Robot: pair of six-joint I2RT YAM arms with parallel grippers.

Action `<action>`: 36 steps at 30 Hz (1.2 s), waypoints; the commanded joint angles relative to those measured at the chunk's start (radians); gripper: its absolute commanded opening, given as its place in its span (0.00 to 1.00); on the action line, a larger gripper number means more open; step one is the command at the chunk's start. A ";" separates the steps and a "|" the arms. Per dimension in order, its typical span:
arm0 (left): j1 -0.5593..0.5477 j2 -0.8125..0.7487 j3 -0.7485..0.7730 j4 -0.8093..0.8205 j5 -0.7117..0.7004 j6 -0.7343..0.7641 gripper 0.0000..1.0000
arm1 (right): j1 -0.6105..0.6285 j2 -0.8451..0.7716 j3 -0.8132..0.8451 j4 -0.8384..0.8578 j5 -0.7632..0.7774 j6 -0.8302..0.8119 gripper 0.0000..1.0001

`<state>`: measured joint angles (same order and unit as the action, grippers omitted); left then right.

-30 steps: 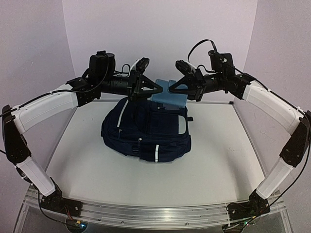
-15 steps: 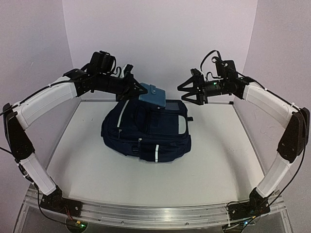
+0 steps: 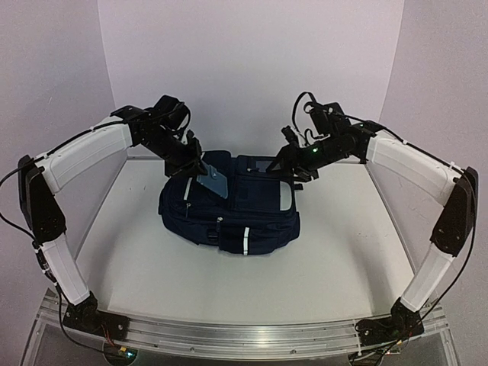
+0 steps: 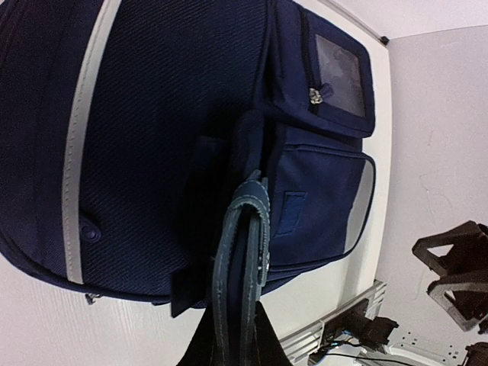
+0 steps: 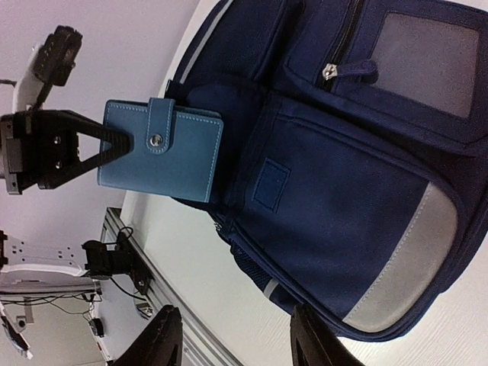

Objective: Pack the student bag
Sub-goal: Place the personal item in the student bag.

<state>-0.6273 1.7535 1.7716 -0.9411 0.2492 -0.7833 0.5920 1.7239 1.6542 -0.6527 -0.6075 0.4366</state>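
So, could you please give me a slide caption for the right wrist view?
Left gripper holds the blue wallet beside the navy student bag.

Near table point(image 3: 229, 282): bare surface, free approach to the student bag point(image 3: 236, 210).
Bag's left top: barred by the snap wallet point(image 3: 213, 181) pinched in the left gripper point(image 3: 200, 166).
Bag's right top: right gripper point(image 3: 293, 166) overhead.
Between grippers: gap.

The left wrist view cut the bag point(image 4: 168, 137) off at top and left and showed the wallet point(image 4: 242, 259) only edge-on, its face hidden. The right gripper point(image 5: 238, 339) showed only fingertips at its view's bottom edge.
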 commanded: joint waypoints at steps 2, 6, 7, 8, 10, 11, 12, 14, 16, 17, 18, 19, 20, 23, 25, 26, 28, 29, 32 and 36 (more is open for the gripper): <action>0.000 -0.043 0.023 -0.095 -0.139 -0.007 0.00 | 0.076 0.063 0.087 -0.027 0.163 -0.015 0.48; 0.000 -0.074 -0.023 -0.056 -0.142 -0.026 0.00 | 0.136 0.127 0.155 -0.050 0.273 0.016 0.48; 0.000 -0.077 -0.031 -0.047 -0.141 -0.029 0.00 | 0.150 0.145 0.172 -0.056 0.298 0.016 0.49; 0.000 -0.079 -0.037 -0.038 -0.140 -0.031 0.00 | 0.164 0.163 0.194 -0.064 0.320 0.015 0.49; 0.000 -0.080 -0.046 -0.026 -0.140 -0.034 0.00 | 0.182 0.200 0.238 -0.074 0.363 0.019 0.52; 0.000 -0.081 -0.051 -0.019 -0.140 -0.035 0.00 | 0.187 0.221 0.259 -0.079 0.382 0.022 0.54; 0.000 -0.083 -0.057 -0.011 -0.140 -0.037 0.00 | 0.193 0.241 0.280 -0.084 0.404 0.027 0.56; 0.000 -0.092 -0.070 0.005 -0.143 -0.041 0.00 | 0.203 0.275 0.315 -0.089 0.441 0.038 0.57; 0.000 -0.100 -0.086 0.020 -0.145 -0.043 0.00 | 0.215 0.308 0.339 -0.090 0.480 0.046 0.56; 0.000 -0.104 -0.093 0.026 -0.144 -0.043 0.00 | 0.223 0.323 0.352 -0.091 0.494 0.049 0.55; 0.000 -0.105 -0.098 0.035 -0.142 -0.044 0.00 | 0.229 0.336 0.369 -0.092 0.501 0.049 0.54; 0.000 -0.107 -0.101 0.037 -0.141 -0.045 0.00 | 0.238 0.350 0.383 -0.093 0.512 0.046 0.53; 0.000 -0.107 -0.104 0.041 -0.142 -0.047 0.00 | 0.246 0.361 0.396 -0.096 0.524 0.044 0.52; 0.000 -0.111 -0.107 0.051 -0.142 -0.049 0.00 | 0.259 0.391 0.416 -0.111 0.577 0.050 0.51; 0.000 -0.115 -0.110 0.059 -0.140 -0.054 0.00 | 0.261 0.413 0.418 -0.121 0.606 0.058 0.52; 0.000 -0.117 -0.115 0.065 -0.138 -0.057 0.00 | 0.262 0.423 0.417 -0.124 0.607 0.062 0.53; 0.000 -0.122 -0.134 0.082 -0.129 -0.064 0.00 | 0.264 0.443 0.417 -0.125 0.616 0.063 0.54; 0.000 -0.128 -0.143 0.092 -0.127 -0.067 0.00 | 0.268 0.456 0.416 -0.125 0.639 0.060 0.54; 0.000 -0.142 -0.164 0.119 -0.126 -0.081 0.00 | 0.278 0.485 0.415 -0.125 0.675 0.042 0.57; 0.000 -0.147 -0.172 0.125 -0.134 -0.085 0.00 | 0.288 0.514 0.400 -0.147 0.714 0.031 0.53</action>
<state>-0.6347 1.6512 1.6120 -0.8459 0.1607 -0.8552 0.8732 2.1777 2.0538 -0.7574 0.0272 0.4773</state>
